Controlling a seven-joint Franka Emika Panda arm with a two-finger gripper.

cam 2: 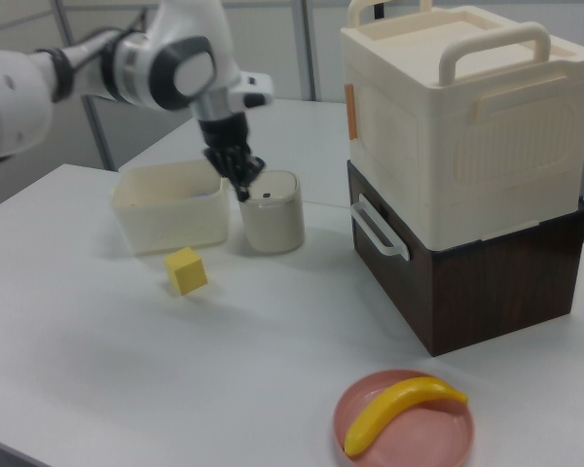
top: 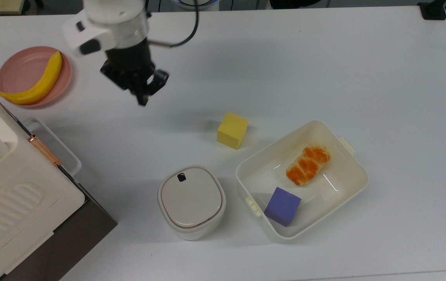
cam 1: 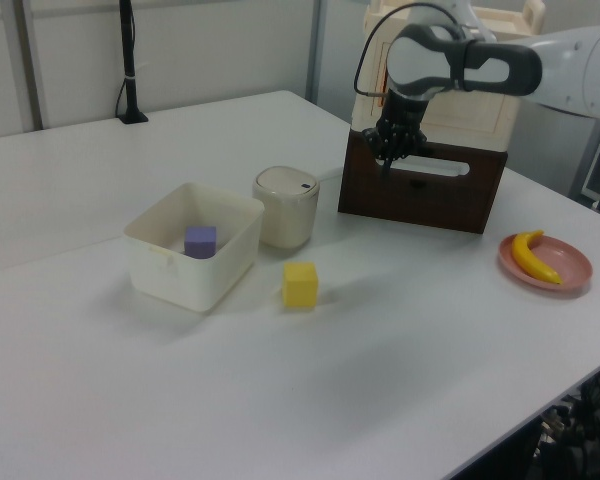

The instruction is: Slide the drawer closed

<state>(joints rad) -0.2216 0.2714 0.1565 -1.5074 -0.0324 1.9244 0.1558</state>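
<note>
A lab: white table (top: 324, 58) with toy food, metal-framed partition walls.

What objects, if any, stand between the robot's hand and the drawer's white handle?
Nothing visible. The hand hangs above bare white table; the dark brown wooden drawer with its white loop handle has open table before it.
</note>
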